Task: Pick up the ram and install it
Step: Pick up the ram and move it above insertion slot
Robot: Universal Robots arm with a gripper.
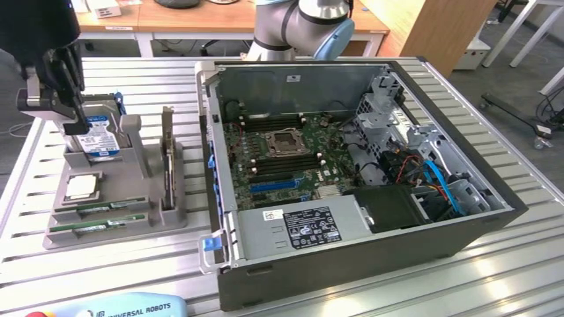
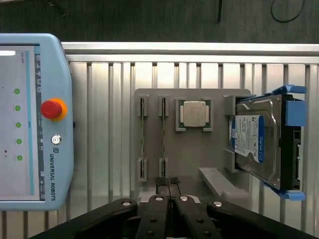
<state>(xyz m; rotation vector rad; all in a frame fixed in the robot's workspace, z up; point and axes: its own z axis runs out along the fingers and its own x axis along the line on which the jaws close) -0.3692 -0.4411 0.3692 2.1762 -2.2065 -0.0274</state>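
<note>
Two green ram sticks (image 1: 97, 210) (image 1: 95, 226) lie side by side in slots at the near end of a grey holder (image 1: 141, 198) on the exterior view's left. In the wrist view both show edge-on as thin strips (image 2: 142, 134) (image 2: 163, 134). My gripper (image 1: 53, 99) hangs high over the holder's near end, by the ram sticks. Seen from the wrist camera, the gripper (image 2: 168, 181) is shut with its dark pads together and nothing between them. It stands above the holder, just off one end of the ram.
The holder also carries a blue-labelled hard drive (image 1: 92, 142) (image 2: 261, 144), a silver processor (image 1: 81, 187) (image 2: 194, 113) and an upright dark card (image 1: 168, 158). An open computer case (image 1: 440, 244) with its motherboard (image 1: 282, 148) sits beside it. A teach pendant (image 2: 30, 119) lies on the slatted table.
</note>
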